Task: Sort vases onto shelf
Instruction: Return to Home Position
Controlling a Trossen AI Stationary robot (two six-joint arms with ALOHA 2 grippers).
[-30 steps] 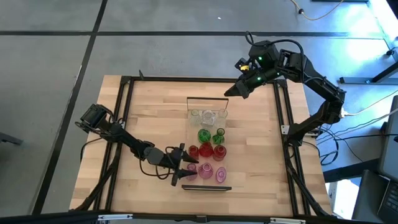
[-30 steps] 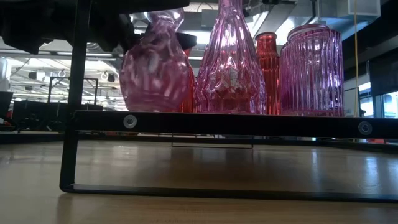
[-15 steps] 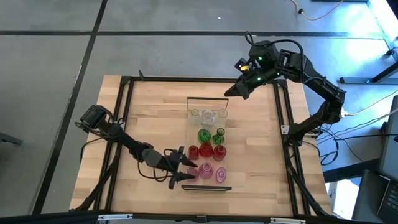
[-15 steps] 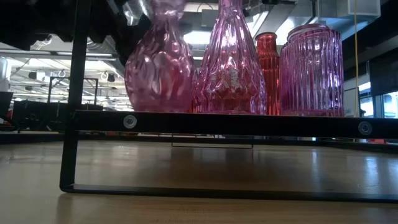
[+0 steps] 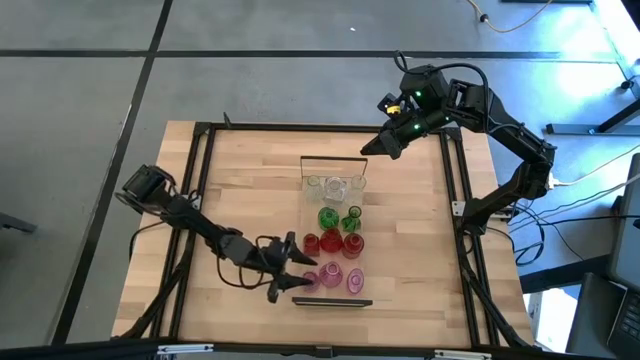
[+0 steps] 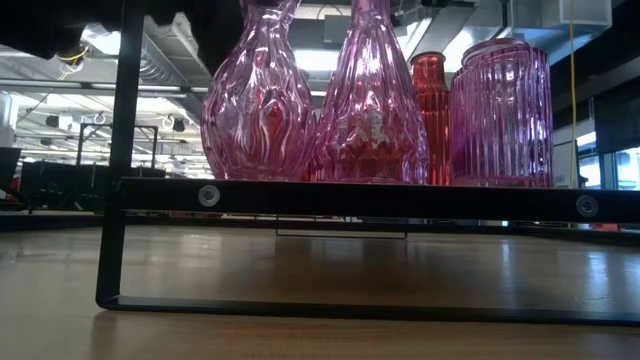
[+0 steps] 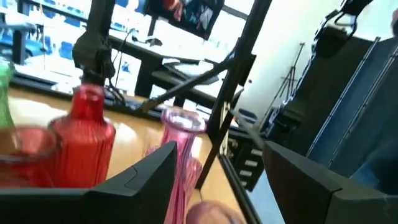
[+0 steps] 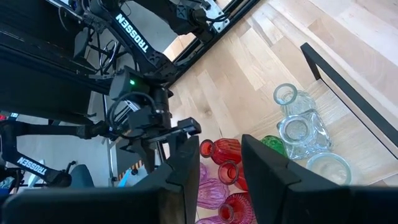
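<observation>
The shelf lies down the table's middle and carries clear, green, red and pink vases in rows. At its near left corner a pink bulb-shaped vase stands upright on its base, next to a taller pink vase and a ribbed pink one. My left gripper reaches in level from the table's left, open, at the height of that vase's top. The vase's rim shows low between the fingers. My right gripper hangs open, high over the shelf's far end, with nothing between its fingers. My left gripper's fingers stand on either side of the bulb-shaped pink vase's top. I cannot tell whether either finger touches the glass. The vase stands on the shelf on its own base.
Black frame rails run along the table's left and right sides. The shelf's dark end frames stand at its far end and near end. Bare wood lies left and right of the shelf.
My left gripper has risen along the pink vase's neck, its fingers as wide apart as before. The bulb-shaped pink vase, which leaned over a second ago, has come upright and stands on the shelf. My right arm has kept still.
</observation>
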